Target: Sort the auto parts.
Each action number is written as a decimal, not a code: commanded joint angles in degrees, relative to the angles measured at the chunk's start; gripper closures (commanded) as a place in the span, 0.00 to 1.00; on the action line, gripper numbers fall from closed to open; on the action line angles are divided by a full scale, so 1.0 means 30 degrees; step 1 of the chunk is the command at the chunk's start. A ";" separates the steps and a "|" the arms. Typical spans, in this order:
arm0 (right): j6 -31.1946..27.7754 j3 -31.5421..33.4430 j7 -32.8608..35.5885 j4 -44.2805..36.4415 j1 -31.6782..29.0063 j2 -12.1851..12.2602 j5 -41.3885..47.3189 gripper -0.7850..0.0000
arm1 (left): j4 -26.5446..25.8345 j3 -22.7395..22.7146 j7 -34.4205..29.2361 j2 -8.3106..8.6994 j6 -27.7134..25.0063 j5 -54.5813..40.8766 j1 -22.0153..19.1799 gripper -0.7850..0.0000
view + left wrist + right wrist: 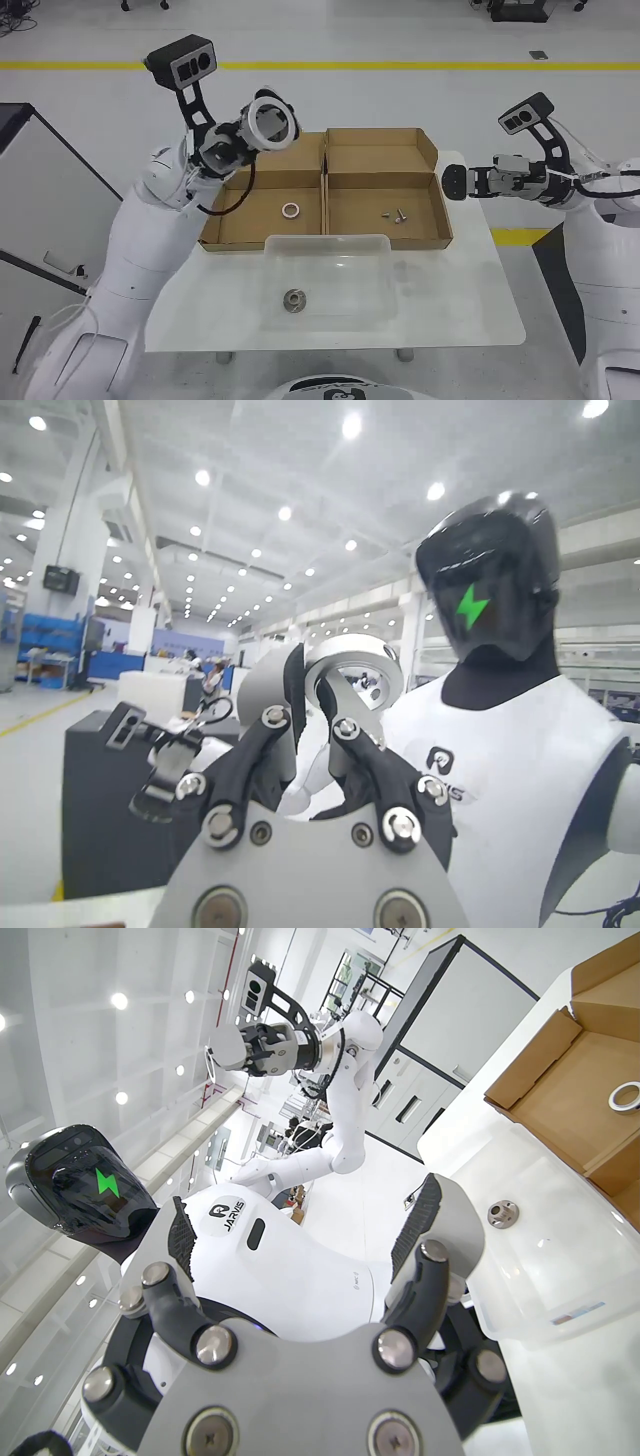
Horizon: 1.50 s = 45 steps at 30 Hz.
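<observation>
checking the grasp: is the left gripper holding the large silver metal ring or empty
Holding: the left gripper pinches the wall of the large silver metal ring, one finger inside, one outside.

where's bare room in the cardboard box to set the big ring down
The far-right compartment is bare, bordered by the back wall and the dividers. Near-left holds a small ring, free floor around it; near-right has screws mid-floor. The left gripper holds the big ring by the far-left corner.

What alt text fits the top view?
The left hand holds a large metal ring above a corner of the cardboard tray; the right hand is open beside it. The tray holds a small ring and screws; the clear bin, a flanged part.
</observation>
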 commanded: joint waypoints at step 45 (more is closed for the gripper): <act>0.0000 0.0000 0.0000 0.0000 0.0000 0.0000 0.0000 0.00 | -0.2603 -0.0773 0.1517 -0.0571 0.0769 -0.4664 0.1172 1.00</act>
